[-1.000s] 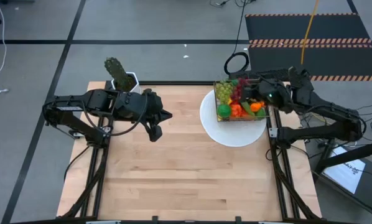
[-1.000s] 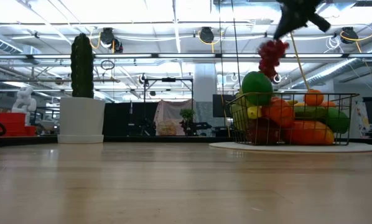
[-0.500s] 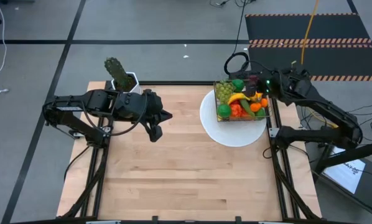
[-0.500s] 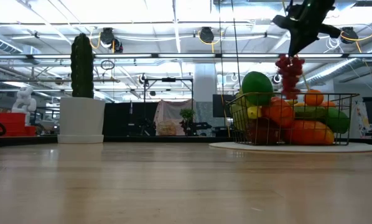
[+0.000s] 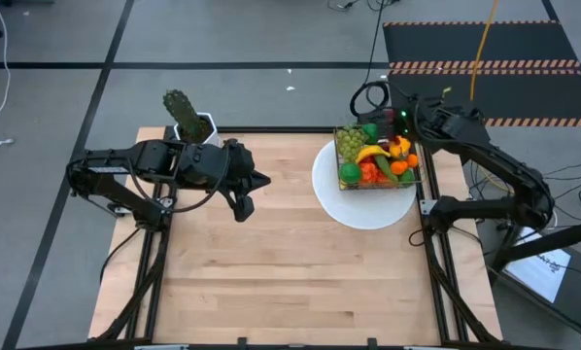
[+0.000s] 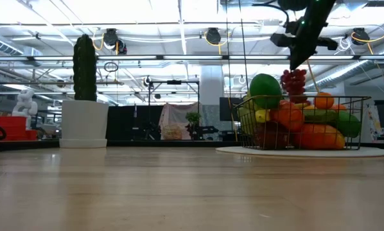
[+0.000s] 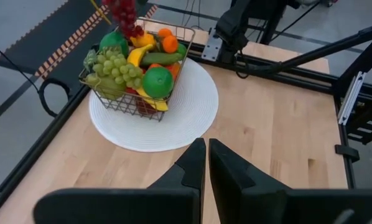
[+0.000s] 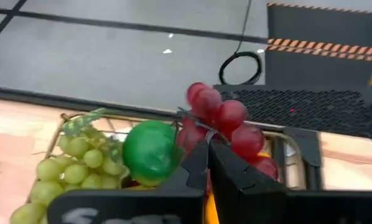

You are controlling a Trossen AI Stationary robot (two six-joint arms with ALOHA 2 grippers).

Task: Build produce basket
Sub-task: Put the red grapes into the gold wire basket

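1. Above the basket's point(image 5: 377, 156) far side, your right gripper point(image 8: 208, 149) is clenched on the purple grapes point(image 8: 226, 127).
2. They hang straight down, just over the piled produce point(image 5: 373, 160).
3. Your left gripper point(image 5: 242, 206), closed and empty, waits well apart.

A pale wooden table point(image 5: 281, 253) stood on grey floor. A tall green cactus in a white hexagonal pot point(image 5: 189, 120) sat at its far left corner. A white round plate point(image 5: 368, 212) lay near the far right edge. A black-and-orange striped mat point(image 5: 485, 58) lay beyond.
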